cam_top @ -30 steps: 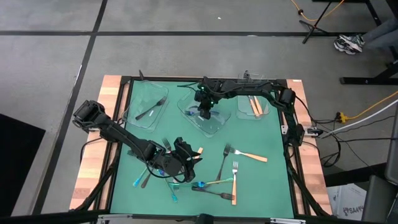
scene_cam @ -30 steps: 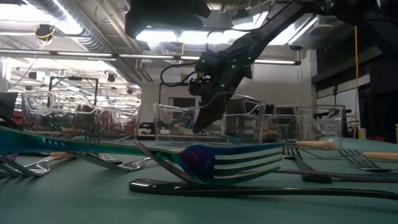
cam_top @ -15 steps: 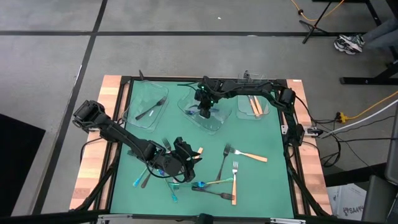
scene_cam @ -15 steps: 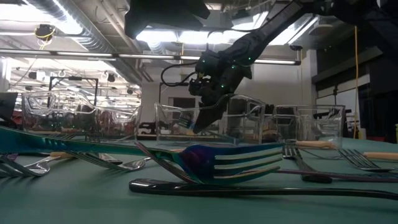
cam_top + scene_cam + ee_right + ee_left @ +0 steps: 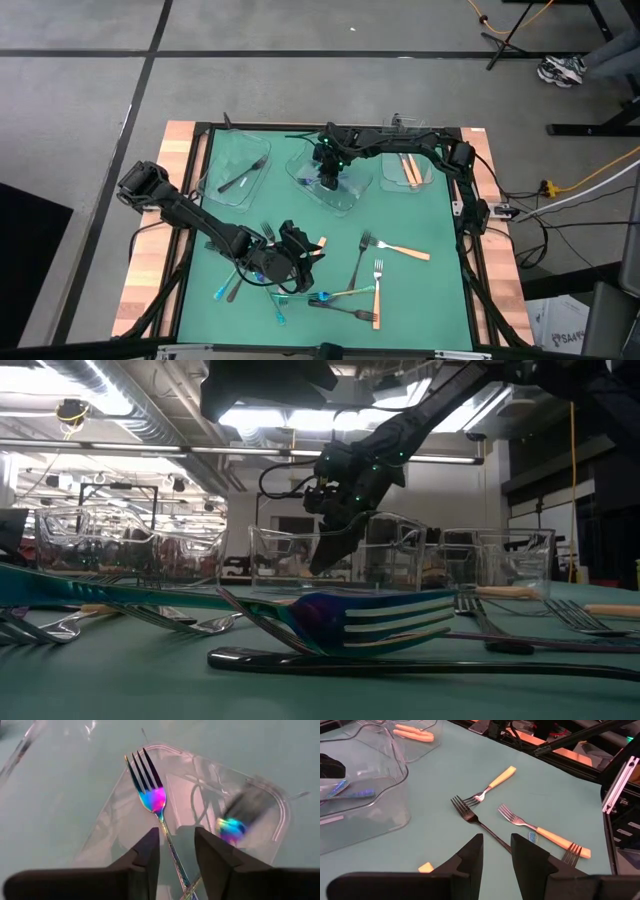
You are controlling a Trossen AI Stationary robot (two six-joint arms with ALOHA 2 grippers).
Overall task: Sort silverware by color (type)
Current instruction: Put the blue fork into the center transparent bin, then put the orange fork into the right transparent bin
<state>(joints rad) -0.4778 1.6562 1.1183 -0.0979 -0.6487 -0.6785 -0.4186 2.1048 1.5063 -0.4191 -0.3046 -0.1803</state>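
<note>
Both arms are dark, near-black, built from slim jointed links with chunky rounded housings at the joints, and the right arm (image 5: 400, 143) shows small green lights glowing near its wrist while thin black cables loop off it in the low view. The left arm (image 5: 190, 215) has a bulky rounded base joint. Each gripper's fingers (image 5: 470, 860) are matte black, flat-faced wedges with bevelled edges, the right gripper's fingers (image 5: 145, 857) alike.
</note>
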